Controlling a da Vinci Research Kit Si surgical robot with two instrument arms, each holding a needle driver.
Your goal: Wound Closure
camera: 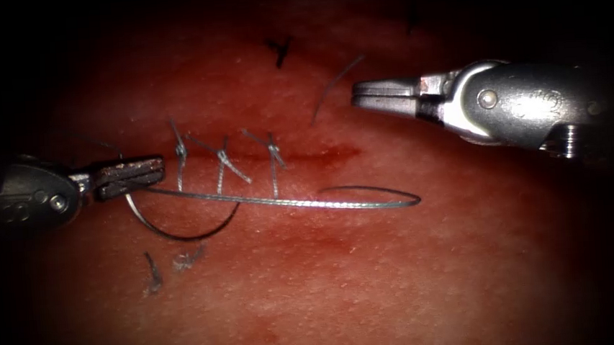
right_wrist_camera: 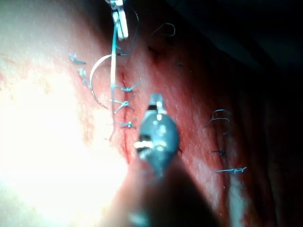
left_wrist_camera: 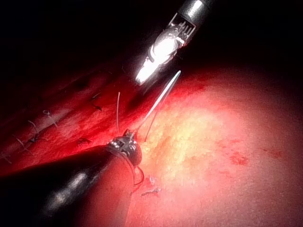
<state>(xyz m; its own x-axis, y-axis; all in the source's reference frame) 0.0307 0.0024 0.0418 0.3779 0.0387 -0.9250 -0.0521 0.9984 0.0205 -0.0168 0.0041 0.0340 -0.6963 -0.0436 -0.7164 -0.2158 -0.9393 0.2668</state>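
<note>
My left tool [camera: 159, 170] comes in low from the left with its jaws shut on the thread near the curved needle [camera: 181, 237]. The needle's arc hangs below the jaws over the tissue [camera: 372, 276], not in it, by the cut's left end. The thread [camera: 309, 203] runs right from the jaws, loops and lies on the surface. Three knotted stitches [camera: 223, 157] close the cut's left part, and red fluid [camera: 331, 153] marks the part to their right. My right tool [camera: 356, 95] hovers above the cut's right end, jaws shut and holding nothing. The right wrist view has the needle [right_wrist_camera: 93, 80] beside the stitches [right_wrist_camera: 122, 101].
Cut ends of thread lie on the tissue below the needle [camera: 154, 273] and farther back [camera: 280, 50]. A loose strand [camera: 333, 84] lies just left of the right tool. In the right wrist view, older stitches [right_wrist_camera: 220, 118] sit on another part of the tissue.
</note>
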